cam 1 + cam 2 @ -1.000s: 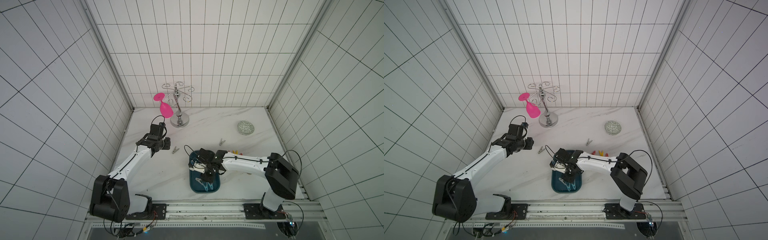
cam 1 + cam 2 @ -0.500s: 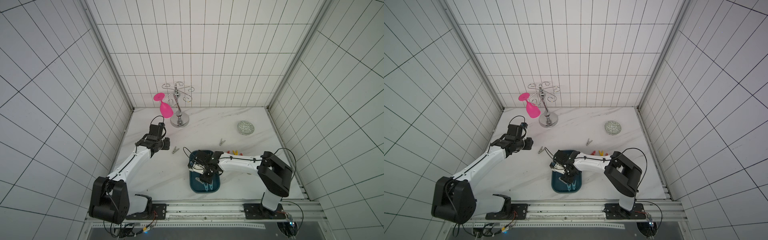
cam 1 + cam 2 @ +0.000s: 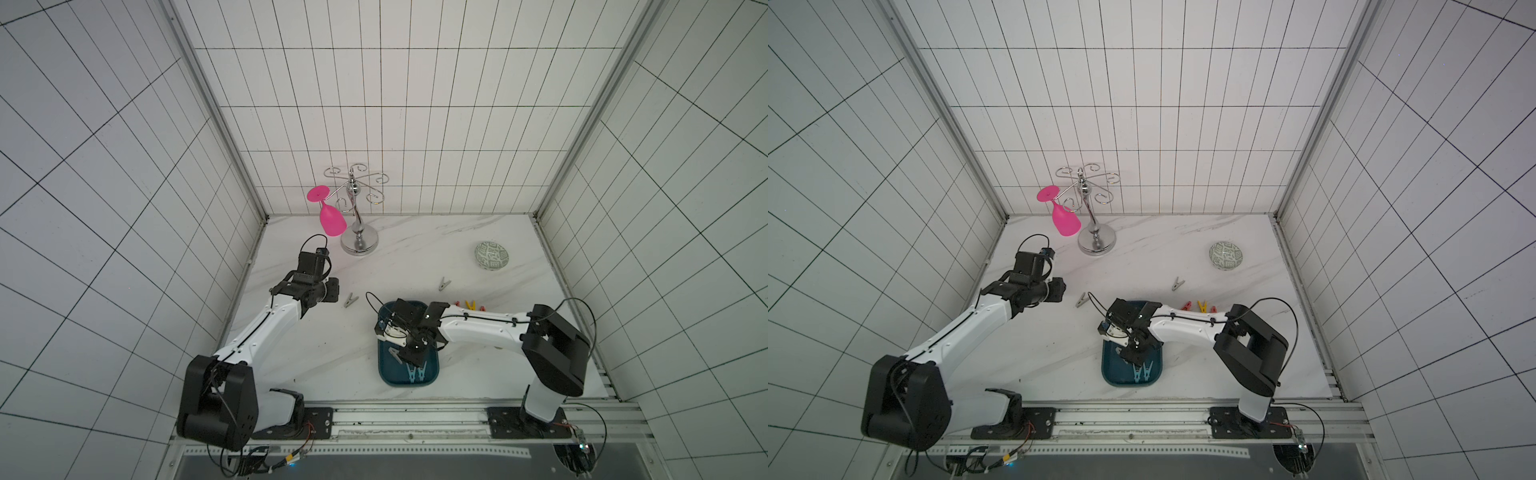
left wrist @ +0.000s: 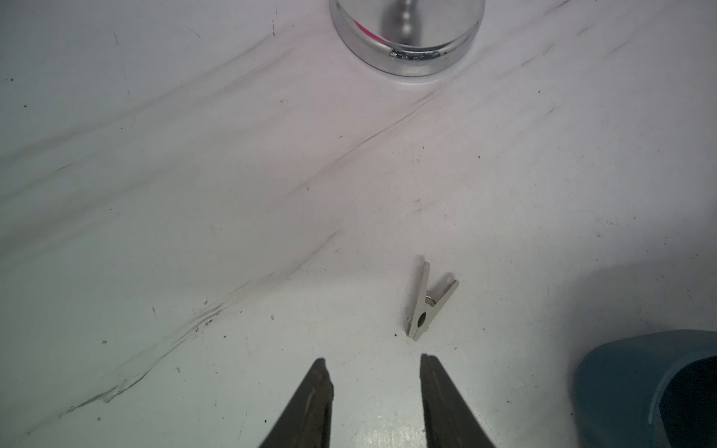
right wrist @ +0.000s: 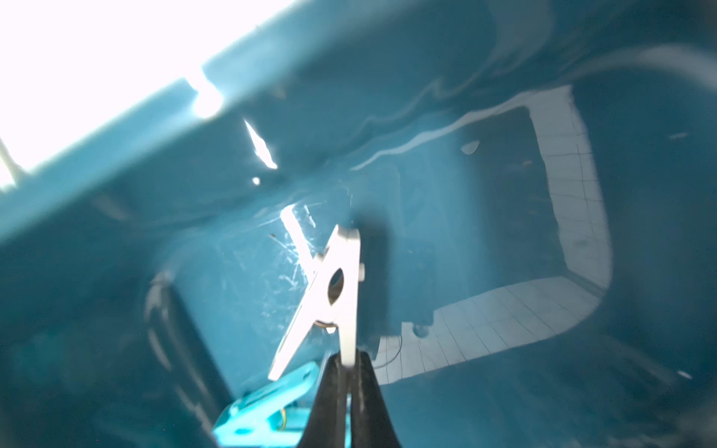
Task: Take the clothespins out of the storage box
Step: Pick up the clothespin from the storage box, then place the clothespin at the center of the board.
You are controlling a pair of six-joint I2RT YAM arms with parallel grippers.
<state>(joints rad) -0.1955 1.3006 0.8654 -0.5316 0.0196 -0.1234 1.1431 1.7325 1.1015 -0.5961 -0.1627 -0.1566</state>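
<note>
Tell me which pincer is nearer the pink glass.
Left. The left pincer hovers over the table by a grey clothespin, well in front of the pink glass; the right pincer is farther off, down inside the storage box.

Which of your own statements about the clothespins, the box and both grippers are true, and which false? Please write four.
1. The right gripper is shut on a grey clothespin inside the storage box. True.
2. The left gripper holds a clothespin. False: its fingers are open and empty.
3. The box holds nothing light blue. False: light blue clothespins lie there.
4. Red and yellow clothespins lie on the table outside the box. True.
</note>
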